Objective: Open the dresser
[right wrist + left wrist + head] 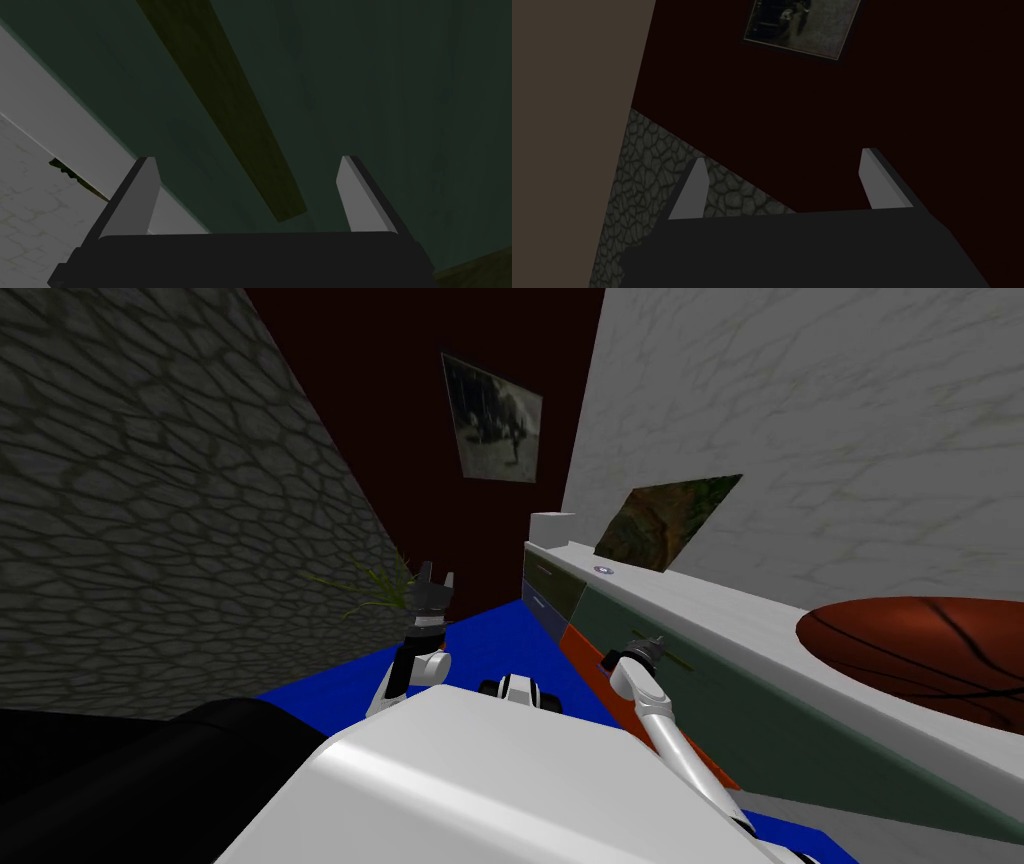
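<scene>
Your right gripper point(248, 159), fingers spread, is straddling one end of the handle point(225, 100); the bar is running lengthwise along the dresser point(400, 100) front.

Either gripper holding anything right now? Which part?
Nothing held. Right gripper open, fingers either side of the dresser handle, not closed on it. Left gripper open in the air.

basketball point(915, 653) | brown picture point(665, 523) | grey picture point(495, 418) | plant point(385, 586) | blue floor point(480, 633)

White dresser top point(700, 598) is carrying a basketball point(920, 653) lying nearer than the right fingers point(132, 200), with a small disc point(603, 570) and a white box point(552, 526) sitting beyond them.
</scene>
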